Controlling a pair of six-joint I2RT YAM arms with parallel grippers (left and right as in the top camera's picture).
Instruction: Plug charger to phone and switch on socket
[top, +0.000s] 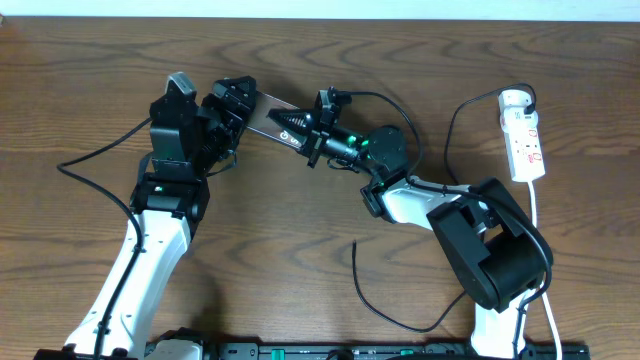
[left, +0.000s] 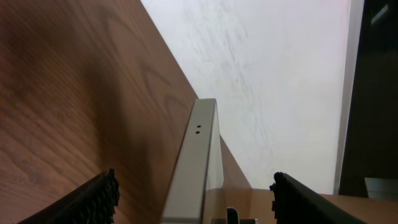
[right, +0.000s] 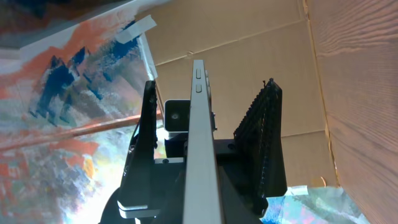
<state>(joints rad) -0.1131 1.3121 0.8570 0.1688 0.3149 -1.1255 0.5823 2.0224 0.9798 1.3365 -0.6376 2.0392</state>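
Your right gripper holds the phone, and your left gripper (left: 193, 186) is spread, with the phone (top: 272, 112) edge-on between its fingers (right: 264, 137), seemingly touching neither (hard to tell lower down). It's thin, stiff, slick glass, so pinch the flat faces, clear of the side buttons (right: 198, 74).

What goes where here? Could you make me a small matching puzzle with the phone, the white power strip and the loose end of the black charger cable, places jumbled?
Things:
1. phone
2. socket
3. charger cable end

Places:
A. lying loose on the table, toward its front, plugged into nothing
B. far out on the right side, near the back
C. between the left gripper and the right gripper

Pairs: 1-C, 2-B, 3-A
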